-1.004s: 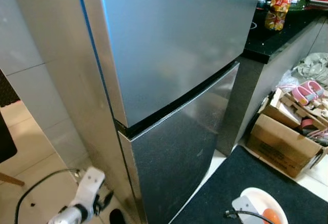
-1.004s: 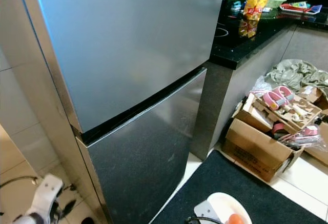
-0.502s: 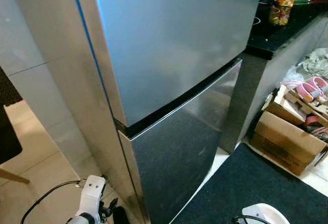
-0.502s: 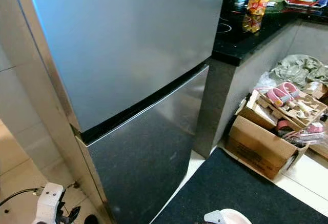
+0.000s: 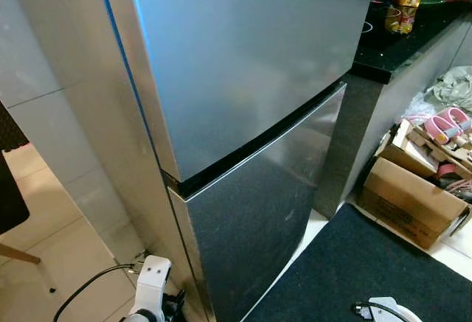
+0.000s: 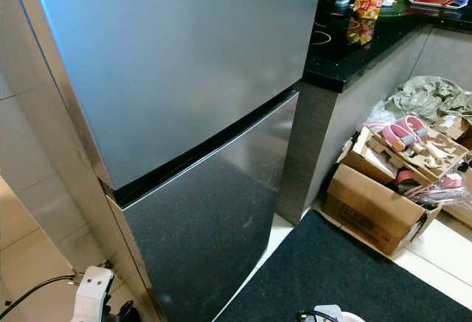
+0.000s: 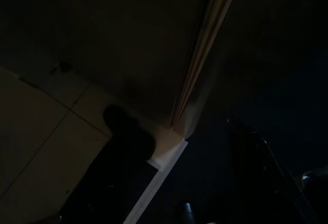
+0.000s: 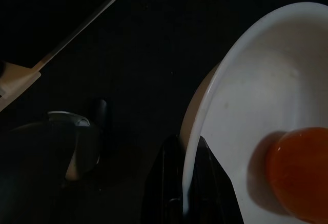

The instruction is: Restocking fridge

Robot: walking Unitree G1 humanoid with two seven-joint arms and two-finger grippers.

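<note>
Robot at the closed fridge, plate in hand

The right claw (image 8: pixel 187 183) is clenched on the rim of a white plate (image 8: pixel 266 106) carrying an orange fruit (image 8: pixel 300 175), held low over the black mat (image 5: pixel 369 263). Both doors of the steel fridge (image 5: pixel 251 101) are shut. The left arm (image 5: pixel 151 292) hangs low by the fridge's bottom left corner; its claw is open and empty. With only the rim pinched, a tilt while opening the door could likely roll the fruit off.
</note>
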